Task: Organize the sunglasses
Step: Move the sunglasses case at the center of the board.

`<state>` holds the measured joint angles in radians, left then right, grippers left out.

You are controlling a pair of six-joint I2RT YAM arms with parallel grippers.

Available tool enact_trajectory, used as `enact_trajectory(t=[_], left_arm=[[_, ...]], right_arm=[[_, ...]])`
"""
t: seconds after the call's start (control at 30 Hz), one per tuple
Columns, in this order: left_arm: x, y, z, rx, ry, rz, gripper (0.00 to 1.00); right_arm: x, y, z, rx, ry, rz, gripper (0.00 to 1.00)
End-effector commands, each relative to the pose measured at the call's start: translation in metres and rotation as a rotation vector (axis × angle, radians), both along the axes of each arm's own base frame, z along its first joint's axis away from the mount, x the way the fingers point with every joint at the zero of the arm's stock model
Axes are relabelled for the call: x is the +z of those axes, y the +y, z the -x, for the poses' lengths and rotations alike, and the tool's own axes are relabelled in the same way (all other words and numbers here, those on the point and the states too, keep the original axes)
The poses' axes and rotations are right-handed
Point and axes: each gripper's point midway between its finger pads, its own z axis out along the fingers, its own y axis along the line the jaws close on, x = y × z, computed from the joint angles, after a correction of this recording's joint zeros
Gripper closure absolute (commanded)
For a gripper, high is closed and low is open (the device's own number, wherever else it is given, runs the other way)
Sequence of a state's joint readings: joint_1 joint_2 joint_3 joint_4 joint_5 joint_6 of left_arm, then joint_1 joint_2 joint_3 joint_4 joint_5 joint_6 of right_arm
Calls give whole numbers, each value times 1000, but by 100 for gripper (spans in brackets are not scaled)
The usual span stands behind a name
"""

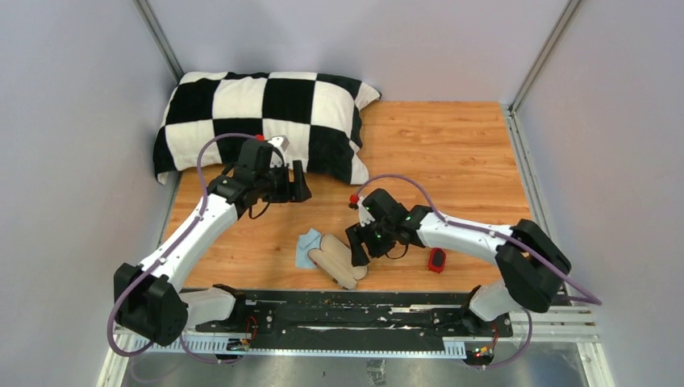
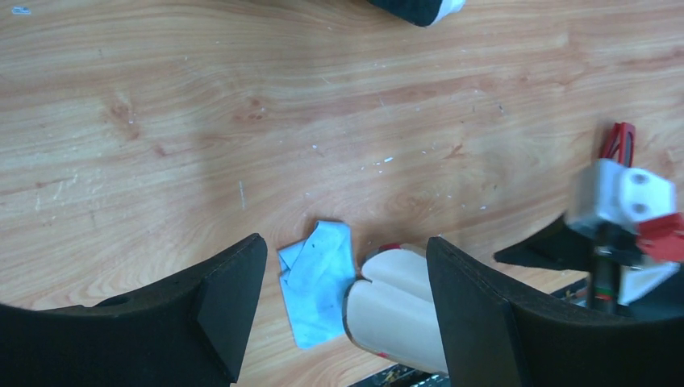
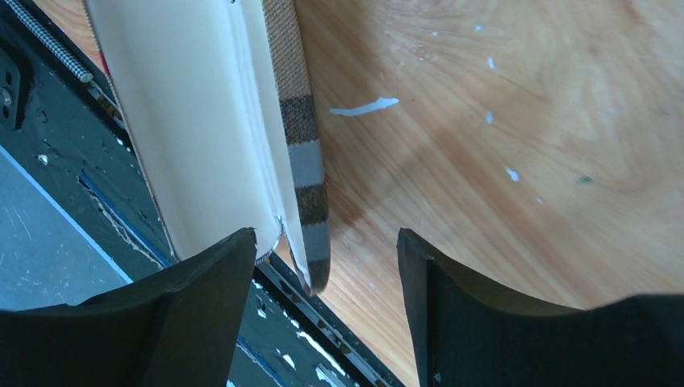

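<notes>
Jaws of the right gripper (image 3: 323, 242) stand wide apart and clamp nothing. It hangs low over the right-hand end of the case (image 3: 189, 121), which lies open with its cream lining up and its plaid edge running between the jaws in the wrist view. My reading is that this pose keeps the gripper close to the case, either to steady it or to be ready for the next reach. The pictures do not settle which.

Just beside the case on its left lies the light blue cloth (image 1: 307, 246), folded and touching or nearly touching the case's far end. The case is probably kept open so that something can be laid inside it.

The sunglasses (image 1: 436, 260) are not in it. They rest on the table (image 1: 452, 153) to the right of the case, beyond the right gripper and on the near side of that arm's forearm. Nothing holds them. The glasses look close enough for this gripper to swing across and pick them up without moving the case.

The left gripper (image 1: 296, 181) hovers well beyond the case on its far side, near the front edge of the checked pillow (image 1: 266, 113). Its jaws are also spread and empty, and its wrist camera looks back down at the cloth and the case. That position seems chosen to leave the area around the case clear for the other arm.
</notes>
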<state>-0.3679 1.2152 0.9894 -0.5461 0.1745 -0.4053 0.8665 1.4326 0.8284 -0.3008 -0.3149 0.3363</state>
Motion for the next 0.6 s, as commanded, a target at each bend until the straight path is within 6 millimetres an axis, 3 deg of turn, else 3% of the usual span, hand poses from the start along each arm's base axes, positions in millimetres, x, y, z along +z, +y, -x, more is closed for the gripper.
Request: enact_trajectory(t=[0.0,0.1,0.2,0.37,0.57], left_arm=[[3,-2,3,5,-3,36,23],[1,-4,3,1,4,47,23],[-3,-6,3,-2,13,55,23],[-6,-5,5,-3,16,54,23],[-8,-5,5,-4,17,49,23]], right_arm=[[-3,28,6,94,20,-61,31],[-13,33,13,120,58,-58,45],[-13,34,15,125,65,-53,66],[-5,12,-4,86,-36,63,99],[5,-33,-41,-2,-176,241,100]])
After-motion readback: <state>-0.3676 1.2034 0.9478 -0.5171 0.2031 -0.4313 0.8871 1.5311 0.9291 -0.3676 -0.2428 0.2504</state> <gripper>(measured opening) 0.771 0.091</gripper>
